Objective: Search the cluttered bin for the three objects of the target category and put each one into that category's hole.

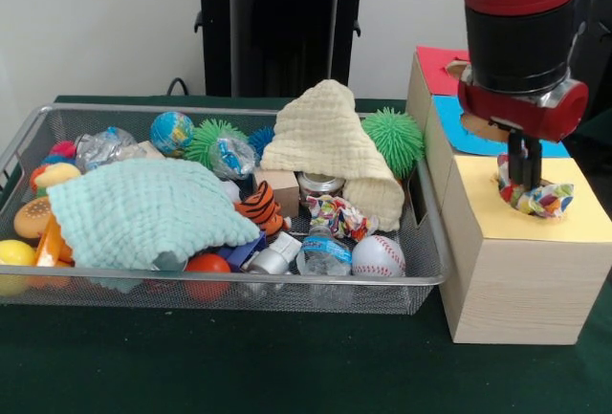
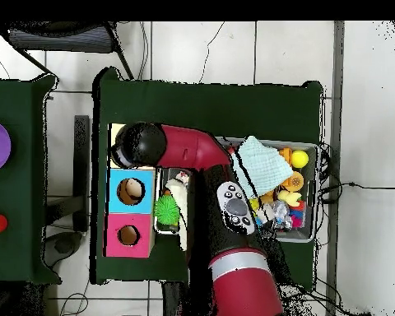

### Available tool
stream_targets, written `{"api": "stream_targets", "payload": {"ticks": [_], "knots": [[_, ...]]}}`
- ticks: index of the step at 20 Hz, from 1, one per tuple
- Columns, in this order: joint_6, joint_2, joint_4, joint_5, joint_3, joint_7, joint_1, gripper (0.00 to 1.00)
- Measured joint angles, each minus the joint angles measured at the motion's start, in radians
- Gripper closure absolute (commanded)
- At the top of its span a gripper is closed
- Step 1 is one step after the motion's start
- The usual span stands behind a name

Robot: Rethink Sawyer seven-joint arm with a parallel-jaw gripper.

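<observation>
Nearest the lens, bare green desk (image 1: 239, 366) runs along the bin (image 1: 229, 283) rim and the yellow-topped box (image 1: 535, 242), leaving open room in front. One polka-dot cloth (image 1: 535, 197), crumpled white with bright spots, sits on the yellow top, pinched in the closed claw (image 1: 523, 173). Another dotted piece (image 1: 339, 215) lies in the bin between the baseball (image 1: 378, 256) and the cream cloth (image 1: 330, 141). Mint cloth (image 1: 148, 213) covers the bin's left side.
</observation>
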Motion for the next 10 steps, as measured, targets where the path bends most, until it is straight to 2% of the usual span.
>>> {"api": "stream_targets", "payload": {"ticks": [10], "knots": [[0.028,-0.057,-0.016,0.003,-0.020,0.000,0.085,1.00]]}}
